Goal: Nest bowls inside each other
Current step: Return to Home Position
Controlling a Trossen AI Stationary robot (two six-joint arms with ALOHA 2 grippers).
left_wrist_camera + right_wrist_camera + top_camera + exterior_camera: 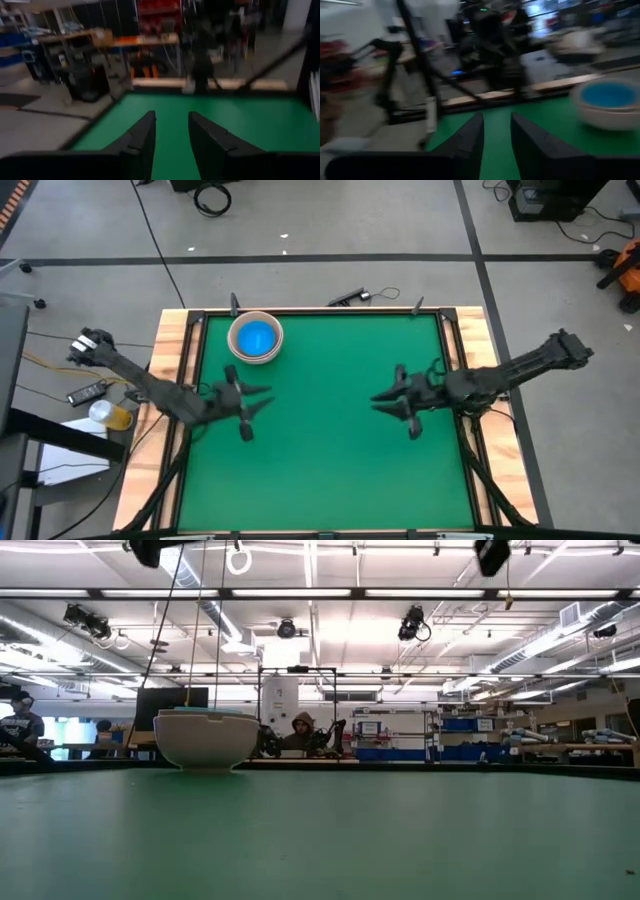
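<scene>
A beige bowl (256, 338) stands on its base on the green table (330, 470) near the far left corner, with a bright blue bowl (255, 337) nested inside it. The low view shows this stack (205, 740) from the side, and the right wrist view shows it (607, 102) too. My left gripper (268, 397) hovers above the table's left side, pointing level toward the right, open and holding nothing (171, 116). My right gripper (375, 400) hovers above the right side, pointing level toward the left, open and holding nothing (497, 116). Neither gripper is near the bowls.
A raised black frame (175, 380) borders the table. Off the table at the left lie a yellow-capped bottle (110, 415) and a remote (88, 392). A black object (345, 298) lies on the far edge. A person (300, 730) sits in the room beyond.
</scene>
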